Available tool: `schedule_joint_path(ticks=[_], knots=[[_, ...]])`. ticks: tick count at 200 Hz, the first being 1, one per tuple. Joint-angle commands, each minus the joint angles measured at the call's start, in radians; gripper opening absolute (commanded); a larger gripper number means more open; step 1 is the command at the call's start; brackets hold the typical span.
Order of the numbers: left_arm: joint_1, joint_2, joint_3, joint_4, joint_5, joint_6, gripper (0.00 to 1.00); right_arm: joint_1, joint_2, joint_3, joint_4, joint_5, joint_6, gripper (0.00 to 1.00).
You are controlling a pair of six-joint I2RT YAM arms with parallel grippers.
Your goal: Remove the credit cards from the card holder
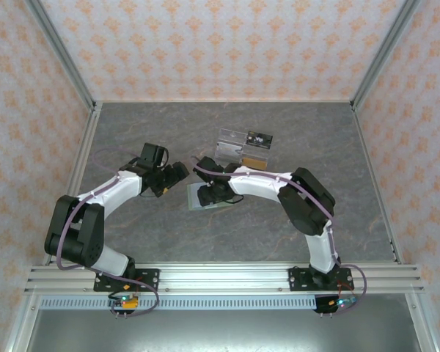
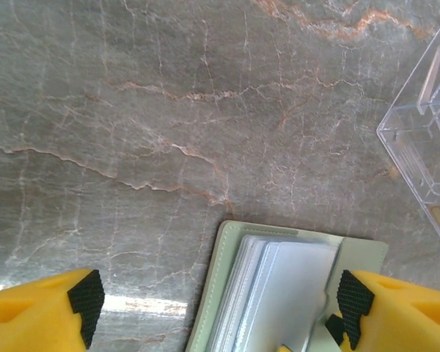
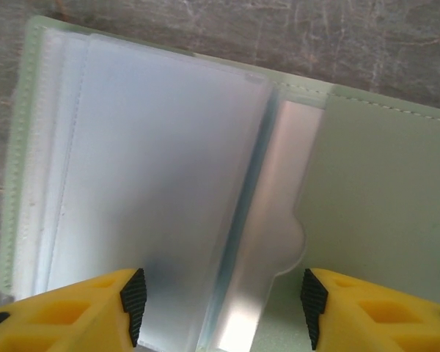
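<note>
Card holder (image 1: 204, 198) lies open on desk (image 1: 132, 132), centre frame. Both gape, holding nothing: left pincer (image 2: 220, 299) above its edge, right pincer (image 3: 221, 304) straddling clear sleeves (image 3: 154, 169). Likely light, floppy, slick; pinch at thumb notch (image 3: 297, 249).

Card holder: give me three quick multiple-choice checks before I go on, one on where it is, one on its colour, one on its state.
1. The card holder lies:
A. on the near side of the clear acrylic stand, apart from it
B. inside that stand
C. against the left wall

2. Its cover is:
A. red
B. pale green
C. black

3. It is:
A. folded shut
B. standing on edge
C. lying open, clear sleeves showing

Answers:
1 A, the top view shows bare table between the two.
2 B, green stitched edges show in both wrist views.
3 C, the right wrist view looks down onto spread sleeves.
</note>
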Motion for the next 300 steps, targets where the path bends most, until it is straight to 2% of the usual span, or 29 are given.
schedule_joint_path(ticks=[1,35,61,92,143,212,240,276,300], knots=[[0.004,-0.017,-0.019,0.006,0.080,0.011,0.76,-0.008,0.034,0.005,-0.054,0.058,0.009,0.57],[-0.011,-0.002,-0.035,0.050,0.162,0.013,0.56,-0.019,0.043,-0.011,-0.049,0.051,0.025,0.50],[-0.048,0.024,-0.029,0.088,0.208,0.010,0.48,-0.026,0.043,-0.025,-0.037,0.046,0.028,0.50],[-0.092,0.063,-0.004,0.099,0.213,0.009,0.38,-0.029,0.048,-0.028,-0.028,0.033,0.032,0.49],[-0.109,0.146,0.013,0.096,0.198,0.017,0.35,-0.029,0.052,-0.021,-0.020,0.009,0.035,0.49],[-0.114,0.181,0.020,0.095,0.193,0.018,0.34,-0.029,0.056,-0.024,-0.011,-0.005,0.037,0.47],[-0.115,0.191,0.019,0.119,0.227,0.011,0.34,-0.034,0.052,-0.034,0.007,-0.032,0.036,0.46],[-0.116,0.194,0.002,0.235,0.318,-0.035,0.34,-0.051,0.017,-0.074,0.068,-0.103,0.026,0.45],[-0.115,0.192,0.002,0.259,0.325,-0.048,0.34,-0.065,-0.044,-0.125,0.133,-0.151,0.013,0.48]])
